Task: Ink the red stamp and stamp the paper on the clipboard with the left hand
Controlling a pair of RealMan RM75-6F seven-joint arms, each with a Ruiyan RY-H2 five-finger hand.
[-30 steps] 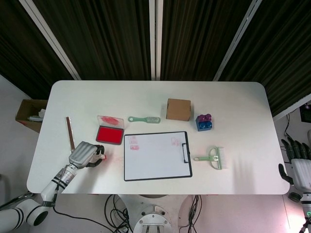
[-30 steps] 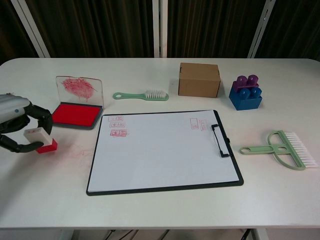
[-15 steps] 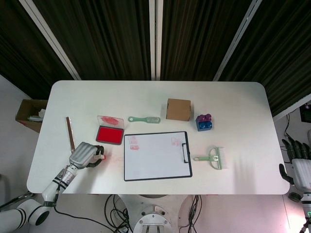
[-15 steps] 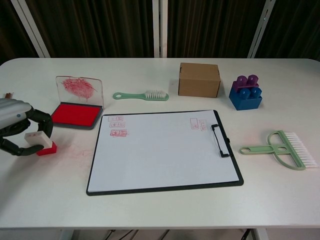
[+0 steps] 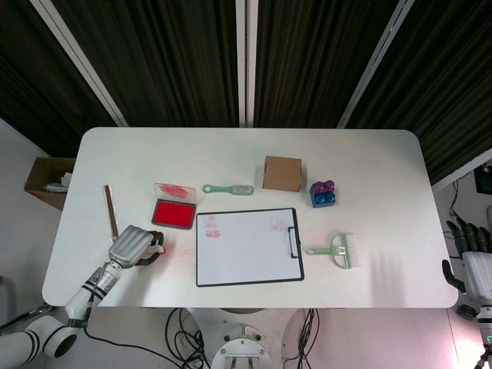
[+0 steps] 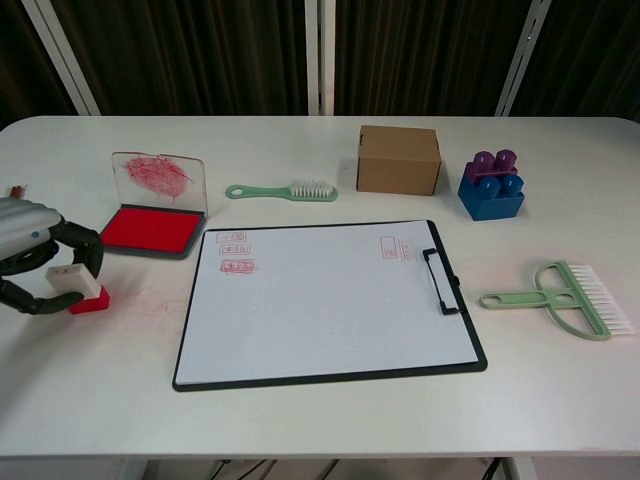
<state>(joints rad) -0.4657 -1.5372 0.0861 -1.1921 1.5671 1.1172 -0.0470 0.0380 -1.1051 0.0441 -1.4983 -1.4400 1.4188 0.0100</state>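
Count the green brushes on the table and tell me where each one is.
2. One long-handled brush lies behind the clipboard, between the ink pad and the cardboard box. The wide brush lies right of the clipboard's clip. None appears hidden.

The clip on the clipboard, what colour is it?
Black, same as the clipboard's border. The clip shows best in the chest view.

Two brushes [image 6: 280,190] [image 6: 560,297], one stamp [image 6: 80,288], one ink pad [image 6: 152,229], one clipboard [image 6: 325,300]
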